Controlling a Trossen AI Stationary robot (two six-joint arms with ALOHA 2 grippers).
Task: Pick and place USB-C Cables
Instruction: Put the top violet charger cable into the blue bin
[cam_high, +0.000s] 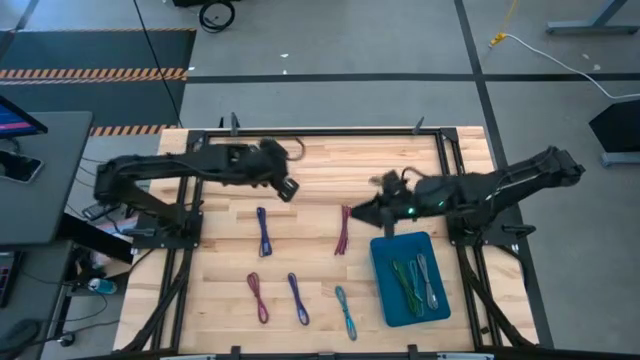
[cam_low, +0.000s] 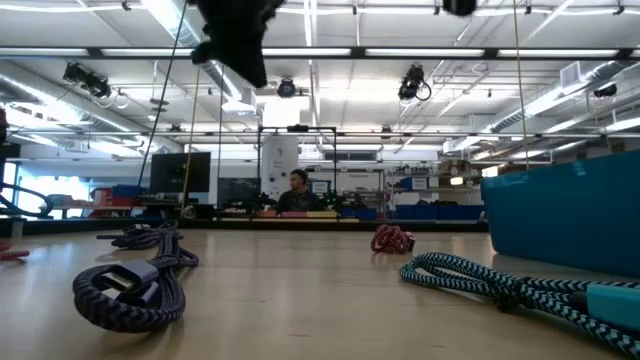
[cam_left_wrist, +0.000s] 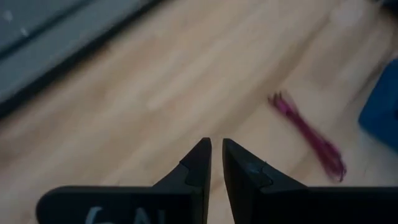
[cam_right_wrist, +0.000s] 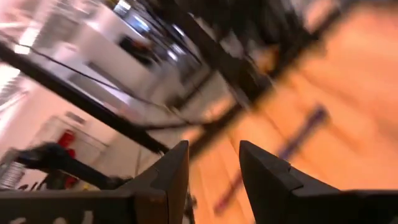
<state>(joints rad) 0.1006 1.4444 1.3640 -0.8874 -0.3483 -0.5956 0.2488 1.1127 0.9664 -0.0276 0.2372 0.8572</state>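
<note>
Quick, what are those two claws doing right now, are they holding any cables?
Left gripper: shut, holding nothing, above the table.
Right gripper: open, holding nothing, near the blue bin.

Left hand (cam_left_wrist: 216, 163): two dark fingers (cam_left_wrist: 194, 165) at bottom centre, narrow gap between, nothing held. Worktop (cam_left_wrist: 155, 99): pale wood, fills most of frame. Maroon cable (cam_left_wrist: 308, 134): lies right of centre. Blue object (cam_left_wrist: 382, 112): right edge, unidentifiable.

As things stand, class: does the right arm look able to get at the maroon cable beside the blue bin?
Probably yes: the right claw hangs open, empty, high above the table, its tip meeting the maroon cable's end as seen from above.
</note>
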